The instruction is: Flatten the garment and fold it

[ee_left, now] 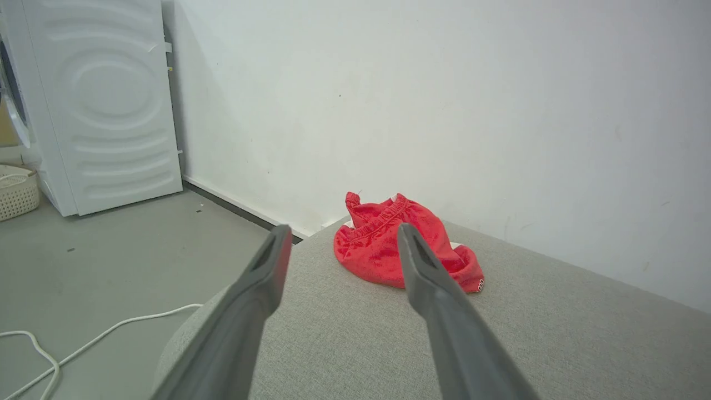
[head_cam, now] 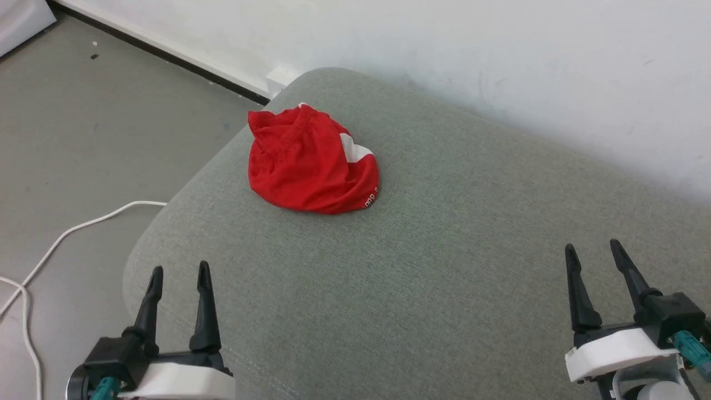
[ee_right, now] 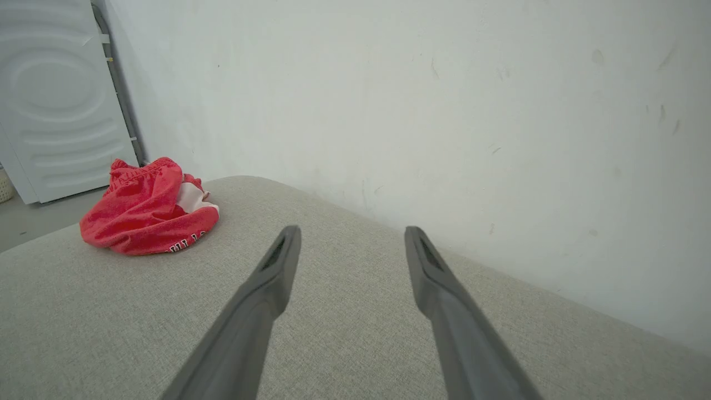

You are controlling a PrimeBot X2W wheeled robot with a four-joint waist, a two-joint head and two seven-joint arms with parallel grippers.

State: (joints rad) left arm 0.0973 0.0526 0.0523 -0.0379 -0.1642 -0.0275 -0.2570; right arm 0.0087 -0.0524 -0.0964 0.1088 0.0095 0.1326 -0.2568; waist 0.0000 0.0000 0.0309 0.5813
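While the garment [head_cam: 311, 161] lies bunched at the far left corner of the grey cushion [head_cam: 444, 266], the left tool [head_cam: 181, 266] and right tool [head_cam: 591, 244] hang wide and empty over its near edge, so a pinch may grab several layers.

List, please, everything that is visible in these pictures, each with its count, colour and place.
crumpled red soft-fabric shorts with a white patch: one, red and white, far left part of the cushion
large woven fabric cushion: one, grey-green, beside the wall
plain wall: one, white, behind the cushion
floor: one, grey, left of the cushion
thin cable: one, white, on the floor
appliance with ribbed side panel: one, white, by the wall
woven basket: one, cream, beside the appliance
left gripper: one, dark fingers apart, lower left
right gripper: one, dark fingers apart, lower right
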